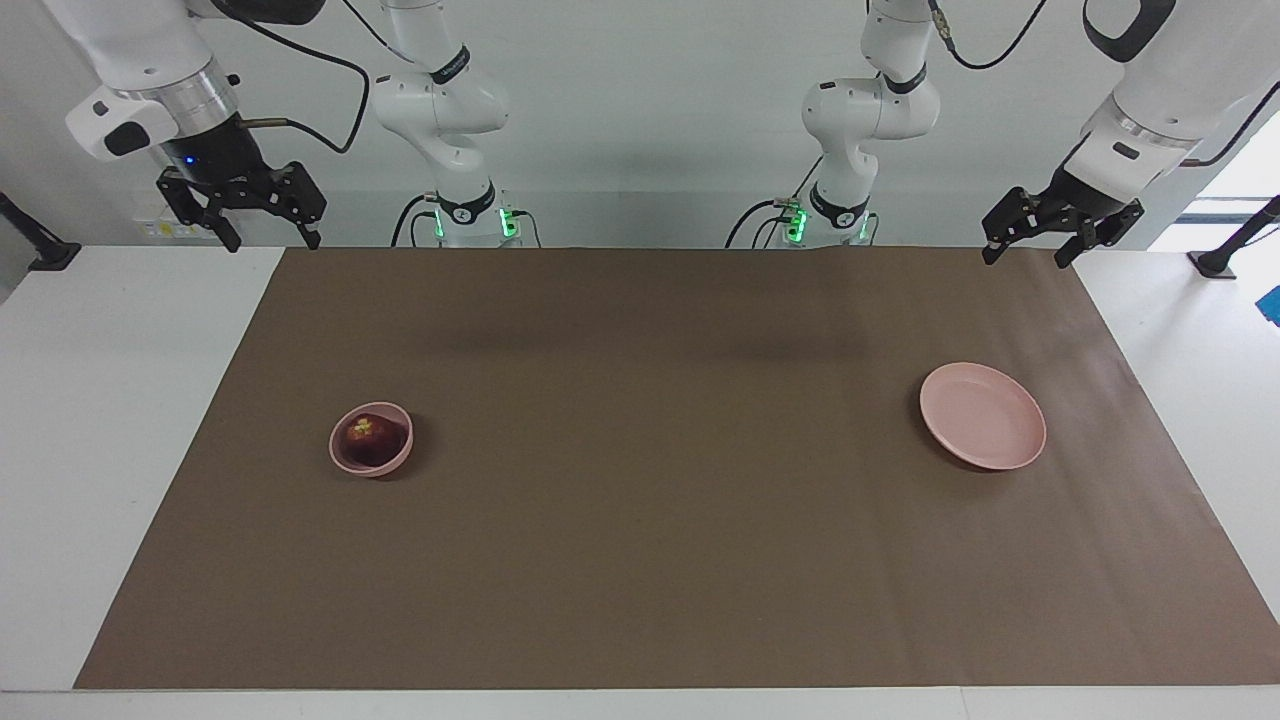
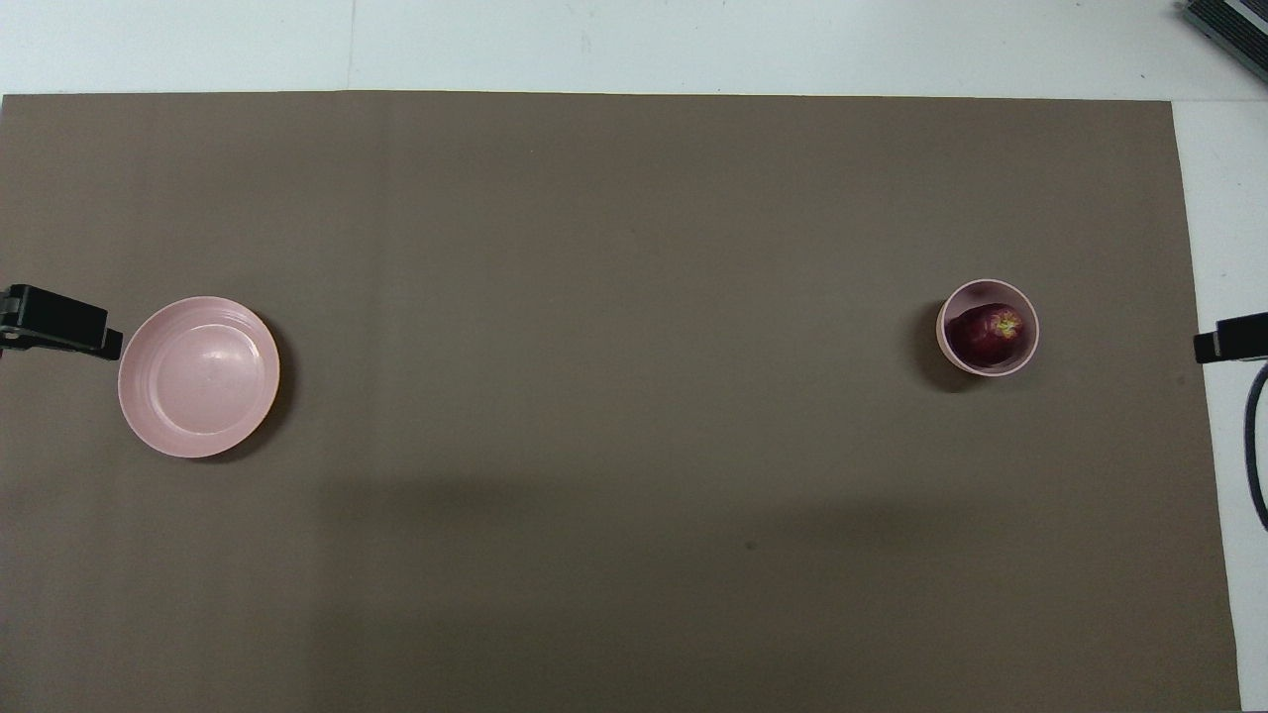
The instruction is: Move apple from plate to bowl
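The small dark-red apple point(image 1: 367, 436) point(image 2: 987, 332) lies inside the deep pink bowl point(image 1: 399, 459) point(image 2: 941, 342), toward the right arm's end of the table. At the left arm's end the flat pink plate point(image 1: 983, 430) point(image 2: 198, 376) carries nothing. My right gripper point(image 1: 272, 240) hangs open and holds nothing, high over the brown mat's corner close to its base. My left gripper point(image 1: 1025, 259) is likewise open with nothing in it, high over the mat's corner at its own end. In the overhead view only one dark fingertip point(image 2: 64, 324) shows beside the plate and another fingertip point(image 2: 1228, 343) shows at the edge past the bowl.
A brown mat point(image 1: 640, 560) covers most of the white table point(image 1: 110, 400). Both arm bases point(image 1: 465, 215) point(image 1: 835, 215) stand at the robots' edge. A dark device corner point(image 2: 1228, 25) shows at the table's edge farthest from the robots.
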You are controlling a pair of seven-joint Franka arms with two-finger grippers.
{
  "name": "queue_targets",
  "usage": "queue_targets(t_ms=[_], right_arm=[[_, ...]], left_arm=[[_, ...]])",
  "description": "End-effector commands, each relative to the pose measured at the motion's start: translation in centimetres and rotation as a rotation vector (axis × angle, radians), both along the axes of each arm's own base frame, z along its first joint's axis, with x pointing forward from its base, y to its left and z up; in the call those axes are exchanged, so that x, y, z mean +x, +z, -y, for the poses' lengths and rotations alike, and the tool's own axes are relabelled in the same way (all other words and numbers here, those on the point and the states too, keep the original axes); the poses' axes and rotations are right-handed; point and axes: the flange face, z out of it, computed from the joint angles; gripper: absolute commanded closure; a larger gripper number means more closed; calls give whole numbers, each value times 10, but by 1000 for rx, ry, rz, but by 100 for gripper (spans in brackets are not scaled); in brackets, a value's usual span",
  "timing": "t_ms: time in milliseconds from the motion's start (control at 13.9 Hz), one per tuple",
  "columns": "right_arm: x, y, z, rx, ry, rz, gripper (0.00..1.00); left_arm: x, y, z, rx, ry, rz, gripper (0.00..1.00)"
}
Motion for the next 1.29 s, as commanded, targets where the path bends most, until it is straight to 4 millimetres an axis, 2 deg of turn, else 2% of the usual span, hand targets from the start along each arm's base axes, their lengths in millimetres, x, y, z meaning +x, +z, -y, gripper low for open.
queue_targets(t_ms=[0, 216, 360, 863, 1223], right_arm=[[5, 15, -22, -2, -2, 9, 0], [3, 14, -25, -46, 32, 4, 0], [3, 15, -34, -52, 45, 7, 0], [1, 15, -34, -36, 21, -2, 0], [0, 14, -27, -35, 7, -3, 0]], left_arm=[[-7, 3, -1, 14, 11, -7, 0], [-7, 2, -1, 13, 12, -8, 0], [-7, 2, -1, 13, 12, -8, 0], [-9, 1, -1, 13, 11, -21, 0], [-10, 3, -2, 13, 14, -19, 0]])
